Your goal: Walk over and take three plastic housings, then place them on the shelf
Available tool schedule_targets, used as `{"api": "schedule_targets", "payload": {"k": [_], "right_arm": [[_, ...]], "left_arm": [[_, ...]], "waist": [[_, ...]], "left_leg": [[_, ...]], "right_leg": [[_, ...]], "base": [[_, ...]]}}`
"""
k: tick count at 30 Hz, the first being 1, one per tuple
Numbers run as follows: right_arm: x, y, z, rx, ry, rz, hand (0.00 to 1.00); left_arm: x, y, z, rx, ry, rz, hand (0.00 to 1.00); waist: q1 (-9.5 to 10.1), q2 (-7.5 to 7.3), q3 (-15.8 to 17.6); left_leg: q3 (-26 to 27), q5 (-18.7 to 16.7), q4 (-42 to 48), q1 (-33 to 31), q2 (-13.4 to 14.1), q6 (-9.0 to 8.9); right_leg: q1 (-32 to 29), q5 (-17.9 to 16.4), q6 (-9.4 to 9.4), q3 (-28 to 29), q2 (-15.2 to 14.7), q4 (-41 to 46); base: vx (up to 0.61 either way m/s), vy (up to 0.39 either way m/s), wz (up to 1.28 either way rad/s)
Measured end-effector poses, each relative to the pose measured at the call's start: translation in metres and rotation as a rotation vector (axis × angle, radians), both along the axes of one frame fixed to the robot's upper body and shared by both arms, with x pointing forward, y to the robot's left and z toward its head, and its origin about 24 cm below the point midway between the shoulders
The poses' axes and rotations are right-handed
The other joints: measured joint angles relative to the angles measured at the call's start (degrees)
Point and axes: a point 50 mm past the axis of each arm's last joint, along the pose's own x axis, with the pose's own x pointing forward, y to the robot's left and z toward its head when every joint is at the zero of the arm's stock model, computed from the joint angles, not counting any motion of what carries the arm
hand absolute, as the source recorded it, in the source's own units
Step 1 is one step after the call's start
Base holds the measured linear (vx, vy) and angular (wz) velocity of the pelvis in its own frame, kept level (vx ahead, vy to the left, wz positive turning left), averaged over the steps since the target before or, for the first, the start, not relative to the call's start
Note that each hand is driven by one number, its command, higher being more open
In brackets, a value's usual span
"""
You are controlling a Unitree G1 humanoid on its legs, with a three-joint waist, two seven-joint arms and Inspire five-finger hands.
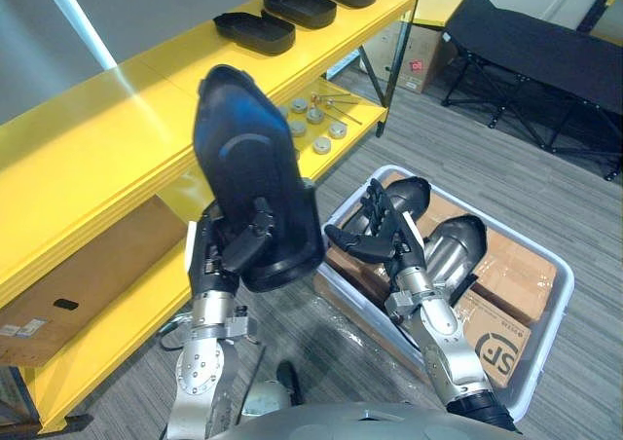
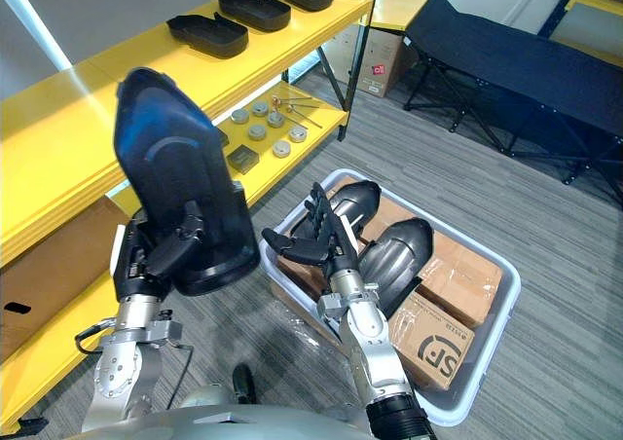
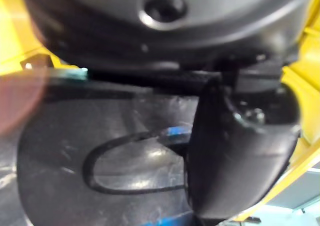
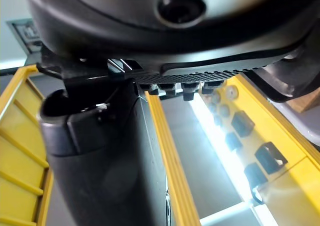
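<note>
My left hand [image 1: 229, 250] is shut on a black plastic housing [image 1: 248, 158] and holds it upright in front of the yellow shelf [image 1: 107, 138]. In the left wrist view the thumb [image 3: 235, 151] presses on the housing's [image 3: 100, 156] inner face. Three more black housings [image 1: 300, 8] lie in a row on the shelf's top board, farther back. My right hand [image 1: 380, 231] is open, fingers straight, over the near left corner of a white bin [image 1: 545, 343]. Two dark glossy housings [image 1: 458, 245] lie in that bin on cardboard boxes.
Several round metal parts [image 1: 316, 128] sit on the lower shelf board. A cardboard box [image 1: 88, 275] stands under the shelf at the left. A black folding cot [image 1: 526, 41] stands at the back right on grey carpet.
</note>
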Motion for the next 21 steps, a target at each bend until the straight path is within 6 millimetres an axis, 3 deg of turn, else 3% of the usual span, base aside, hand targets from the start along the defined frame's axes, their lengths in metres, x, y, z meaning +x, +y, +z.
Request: {"api": "schedule_targets", "payload": {"k": [6, 9, 14, 16, 18, 21], "right_arm": [[-0.014, 0.01, 0.003, 0.05, -0.025, -0.005, 1.0], [-0.014, 0.017, 0.006, 0.019, -0.045, 0.033, 1.0], [-0.011, 0.019, 0.012, 0.014, -0.087, 0.051, 1.0], [-0.011, 0.016, 0.014, 0.015, -0.108, 0.026, 1.0], [-0.011, 0.014, 0.017, 0.019, -0.137, 0.006, 1.0], [-0.01, 0.011, 0.02, 0.023, -0.163, -0.029, 1.0]], "left_arm": [[0.003, 0.001, 0.001, -0.013, -0.004, -0.036, 0.0], [0.002, 0.009, -0.001, -0.073, 0.01, 0.028, 0.0], [-0.004, 0.016, -0.006, -0.137, 0.041, 0.102, 0.0], [-0.005, 0.015, -0.007, -0.136, 0.043, 0.092, 0.0], [-0.004, 0.016, -0.006, -0.127, 0.037, 0.081, 0.0], [-0.002, 0.016, -0.004, -0.118, 0.023, 0.069, 0.0]], "waist": [[-1.02, 0.11, 0.01], [0.85, 0.52, 0.18], [2.24, 1.29, 0.43], [2.41, 1.2, 0.96], [2.31, 0.83, 1.19], [3.48, 0.42, 1.42]], "left_leg": [[-6.4, 3.01, -4.36, -0.07, -3.01, 1.3], [-9.46, 3.81, -4.67, -0.55, -3.27, 1.09], [-13.55, 6.14, -5.09, -2.89, -3.58, 0.93], [-12.45, 4.83, -4.92, -3.26, -3.78, 0.61], [-6.77, 3.35, -3.09, -4.21, -3.04, 0.84], [-7.15, 3.07, -2.89, -4.62, -4.05, 1.29]], "right_leg": [[1.29, 0.78, 0.39, -1.96, -0.78, 1.1], [2.83, 0.73, 0.35, -2.96, -0.12, 0.96], [4.84, 0.64, 0.28, -7.51, 1.29, 0.69], [6.36, 0.65, 0.29, -9.82, 1.25, 0.36], [7.07, 0.74, 0.42, -10.6, 1.03, -0.05], [6.38, 0.73, 0.39, -10.01, -0.49, 2.02]], "base": [[0.02, 0.037, 0.51], [0.04, -0.032, 0.62], [0.02, -0.063, 0.64], [-0.02, -0.012, 0.67], [0.0, 0.009, 0.51], [0.03, 0.034, 0.19]]}}
